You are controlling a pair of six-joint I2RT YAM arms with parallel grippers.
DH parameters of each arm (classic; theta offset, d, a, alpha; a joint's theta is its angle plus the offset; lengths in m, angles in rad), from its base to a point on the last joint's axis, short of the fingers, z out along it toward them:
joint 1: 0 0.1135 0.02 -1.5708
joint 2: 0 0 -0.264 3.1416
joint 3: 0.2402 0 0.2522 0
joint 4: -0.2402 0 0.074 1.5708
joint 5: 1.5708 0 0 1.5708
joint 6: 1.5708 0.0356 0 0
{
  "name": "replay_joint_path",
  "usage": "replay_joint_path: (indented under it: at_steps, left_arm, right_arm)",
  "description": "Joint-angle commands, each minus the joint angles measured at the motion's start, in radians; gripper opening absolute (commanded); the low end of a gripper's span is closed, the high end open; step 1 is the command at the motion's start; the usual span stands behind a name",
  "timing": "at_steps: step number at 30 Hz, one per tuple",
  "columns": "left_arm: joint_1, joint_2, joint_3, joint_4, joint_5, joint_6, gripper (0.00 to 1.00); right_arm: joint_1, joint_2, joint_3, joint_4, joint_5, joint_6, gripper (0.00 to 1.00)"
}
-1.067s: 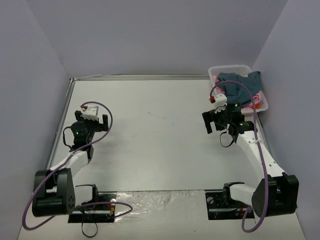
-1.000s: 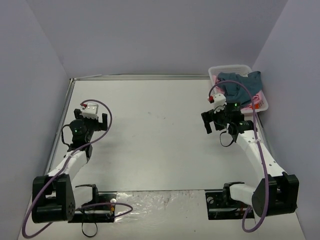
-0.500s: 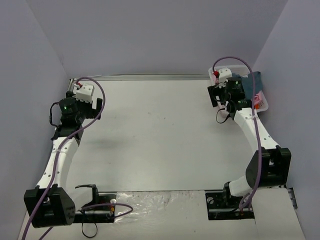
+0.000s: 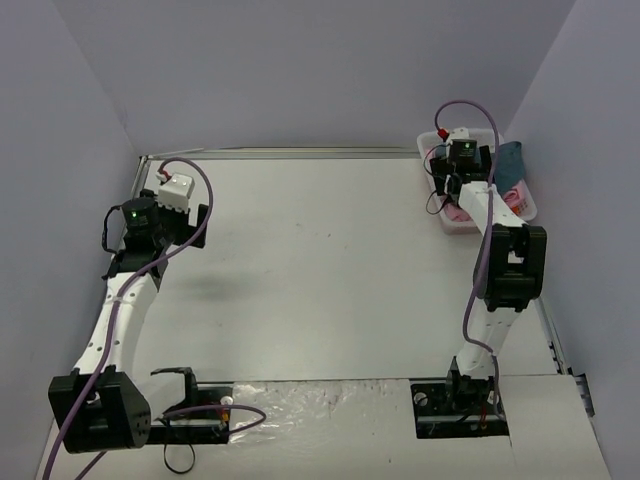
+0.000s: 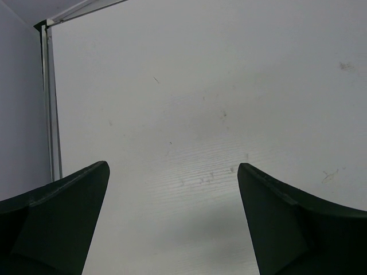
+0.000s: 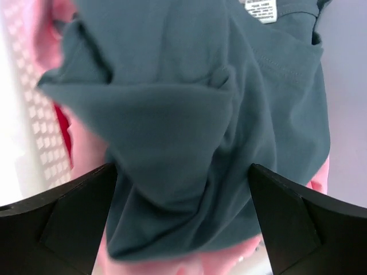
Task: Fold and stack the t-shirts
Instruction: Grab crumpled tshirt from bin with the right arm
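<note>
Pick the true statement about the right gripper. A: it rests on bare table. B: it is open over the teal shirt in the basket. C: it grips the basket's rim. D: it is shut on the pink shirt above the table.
B: the right wrist view shows the right gripper spread wide with nothing clamped, the teal shirt below it in the white basket.

Teal-blue t-shirt [image 6: 189, 114]: plain, white neck label [image 6: 261, 10]. Pink t-shirt [image 6: 86, 146]: plain. Basket [image 6: 43, 149]: white, lattice-patterned. Table [image 5: 200, 86]: off-white.
</note>
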Motion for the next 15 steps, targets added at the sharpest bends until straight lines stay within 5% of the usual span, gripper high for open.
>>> replay_joint_path:
  at_steps: [1,2,3,6,7,15]
  left_arm:
    - [-0.001,-0.007,0.003,-0.002,0.032,0.007,0.94]
    - [-0.001,0.002,0.003,-0.002,0.035,0.009,0.94]
    - [-0.002,0.006,0.005,-0.005,0.035,0.009,0.94]
    - [-0.004,0.028,0.008,-0.009,0.043,0.01,0.94]
    - [-0.003,0.037,0.008,-0.011,0.048,0.009,0.94]
    - [-0.002,0.06,0.018,-0.028,0.081,0.014,0.94]
  right_arm:
    - [-0.036,0.039,0.09,0.032,0.043,0.017,0.93]
    - [-0.039,0.062,0.101,0.024,0.043,0.019,0.88]
    - [-0.04,0.068,0.11,0.024,0.047,0.019,0.66]
    - [-0.046,0.077,0.113,0.019,0.038,0.025,0.24]
    - [-0.048,0.071,0.11,0.016,0.035,0.034,0.0]
    - [-0.016,-0.052,0.07,0.007,0.03,0.111,0.0]
